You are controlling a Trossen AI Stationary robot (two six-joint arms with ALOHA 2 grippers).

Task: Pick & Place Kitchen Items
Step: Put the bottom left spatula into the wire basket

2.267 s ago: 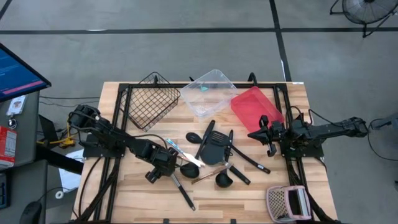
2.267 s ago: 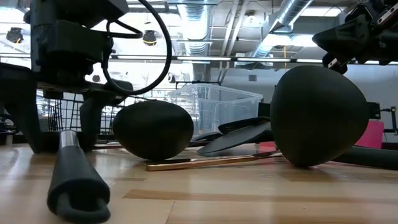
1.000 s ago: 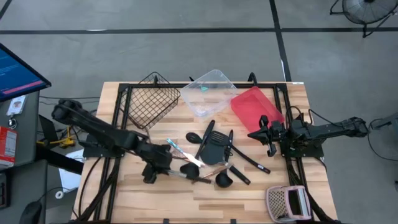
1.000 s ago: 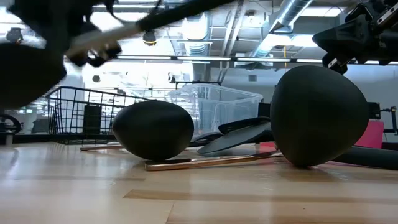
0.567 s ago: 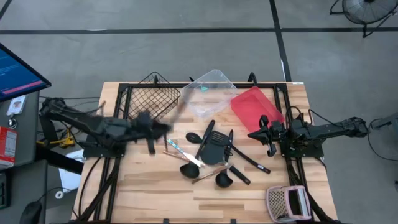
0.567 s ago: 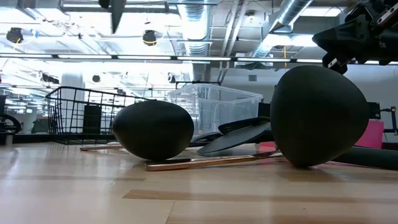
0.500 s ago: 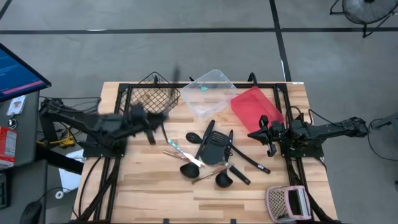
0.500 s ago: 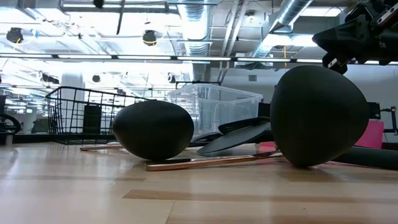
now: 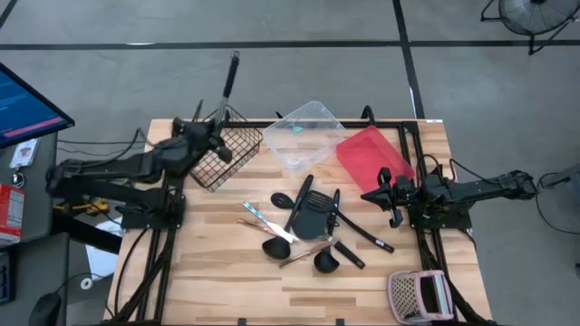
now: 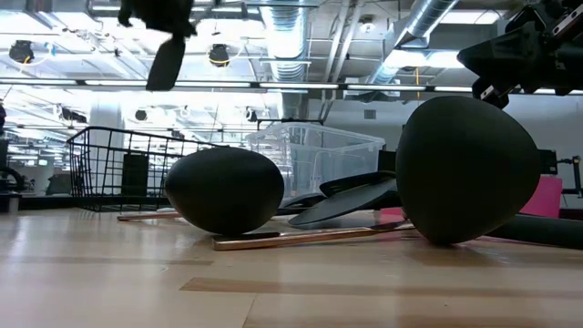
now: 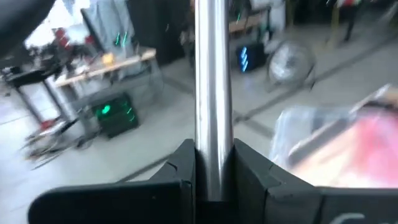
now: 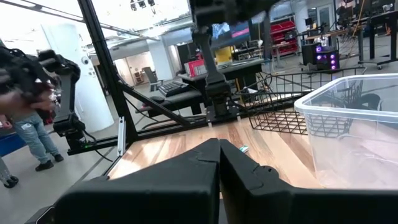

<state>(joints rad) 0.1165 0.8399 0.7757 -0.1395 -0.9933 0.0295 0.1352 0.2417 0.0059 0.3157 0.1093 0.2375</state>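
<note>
Steel-handled utensil (image 9: 230,80) — clamped in the left gripper (image 9: 210,143) jaws, raised above the wire basket (image 9: 220,147). Transport step; next, lower and release. Right gripper (image 9: 388,196) jaws closed, empty, beside the remaining utensils (image 9: 308,231).

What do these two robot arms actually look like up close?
Both arms are matte black, built of chunky jointed segments with black cables looping beside them. The left gripper has two flat, angular black fingers; the right gripper has similar wedge-shaped black fingers. A pale curved marking shows on the left gripper.
</note>
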